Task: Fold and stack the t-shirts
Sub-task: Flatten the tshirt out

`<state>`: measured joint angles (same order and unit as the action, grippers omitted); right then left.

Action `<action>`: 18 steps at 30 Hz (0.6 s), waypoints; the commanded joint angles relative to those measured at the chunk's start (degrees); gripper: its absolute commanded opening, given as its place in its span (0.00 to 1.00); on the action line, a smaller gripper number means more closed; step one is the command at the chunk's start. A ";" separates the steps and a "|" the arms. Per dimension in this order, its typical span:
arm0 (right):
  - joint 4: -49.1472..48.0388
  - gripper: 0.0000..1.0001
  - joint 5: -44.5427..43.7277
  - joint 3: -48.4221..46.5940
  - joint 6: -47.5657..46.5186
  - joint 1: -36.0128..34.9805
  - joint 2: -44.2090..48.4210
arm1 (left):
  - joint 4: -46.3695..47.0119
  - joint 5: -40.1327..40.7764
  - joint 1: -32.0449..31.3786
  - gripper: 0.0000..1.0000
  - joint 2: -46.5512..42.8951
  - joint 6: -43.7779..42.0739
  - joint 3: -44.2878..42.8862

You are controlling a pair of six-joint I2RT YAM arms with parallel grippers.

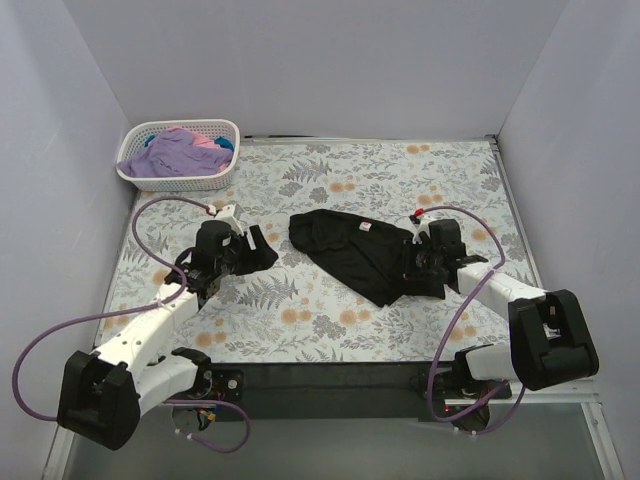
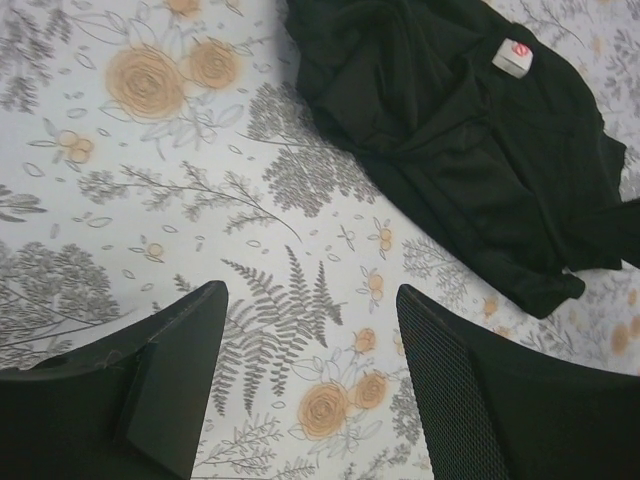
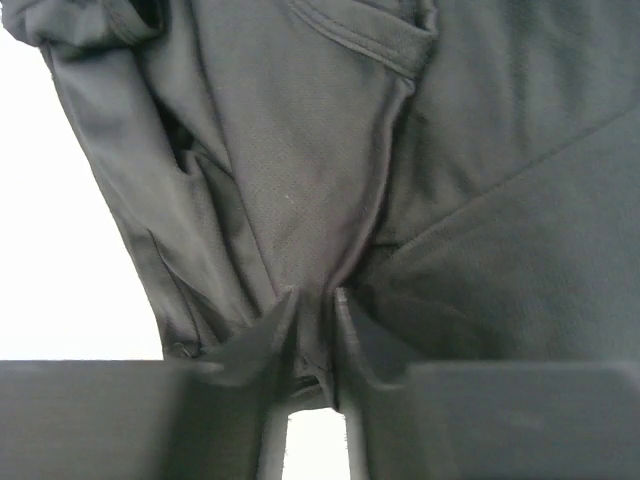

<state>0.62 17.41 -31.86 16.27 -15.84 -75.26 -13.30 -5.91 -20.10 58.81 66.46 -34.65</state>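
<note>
A plain black t-shirt point(image 1: 350, 250) lies crumpled on the flowered table near the middle; a white neck label shows on it. My right gripper point(image 1: 420, 262) is shut on the shirt's right edge; in the right wrist view the fingers pinch a fold of black cloth point(image 3: 316, 310). My left gripper point(image 1: 262, 250) is open and empty, just left of the shirt, low over the table. In the left wrist view the shirt point(image 2: 470, 130) lies ahead and to the right of the open fingers point(image 2: 185, 360). Purple, pink and teal t-shirts point(image 1: 175, 152) lie heaped in the basket.
The white lattice basket point(image 1: 135, 172) stands at the far left corner of the table. Grey walls close in the back and both sides. Purple cables loop beside both arms.
</note>
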 commanded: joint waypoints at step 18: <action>-1.42 0.01 -13.64 -13.76 -0.54 4.23 10.32 | 8.01 0.37 -18.39 0.68 17.47 28.98 -5.86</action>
<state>-0.38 3.55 -43.00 16.56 -11.49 -64.34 -9.34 -7.81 -36.99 73.67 87.57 -38.24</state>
